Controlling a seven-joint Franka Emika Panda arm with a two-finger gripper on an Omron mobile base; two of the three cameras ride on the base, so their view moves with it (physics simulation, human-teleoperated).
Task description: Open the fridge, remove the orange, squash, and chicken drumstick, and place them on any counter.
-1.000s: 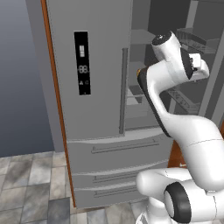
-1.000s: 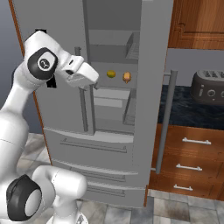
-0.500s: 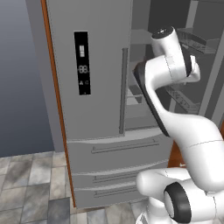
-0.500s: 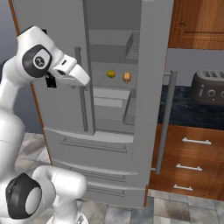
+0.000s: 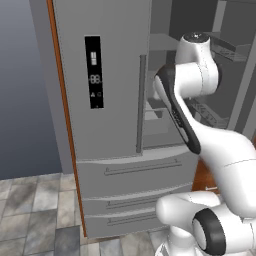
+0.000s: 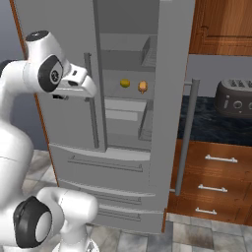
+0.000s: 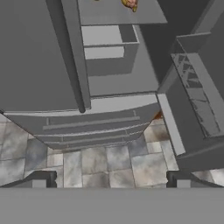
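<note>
The grey steel fridge (image 5: 110, 125) stands with its left door shut and its right door (image 6: 172, 98) swung wide open. On an inner shelf lies the golden-brown chicken drumstick (image 6: 142, 87), also at the top edge of the hand view (image 7: 130, 3). Beside it sits a small round yellow ball (image 6: 125, 83); I cannot tell whether it is the orange or the squash. My gripper (image 6: 92, 91) hovers open and empty in front of the left door handle (image 6: 88, 98), apart from the shelf. In the hand view its fingertips (image 7: 39, 179) stand wide apart above the drawers (image 7: 92, 127). The black counter (image 6: 202, 125) lies right of the fridge.
A toaster (image 6: 234, 101) sits on the counter, with wooden drawers (image 6: 216, 182) below and a wooden cabinet (image 6: 224, 24) above. The open door's long bar handle (image 6: 186, 133) juts toward me. Door bins (image 7: 197, 92) line its inside. Grey tiled floor (image 7: 100, 159) lies in front.
The hand has drawn back to the left, away from the open compartment, and tipped downward. The jaws stay open and the food has not moved.
</note>
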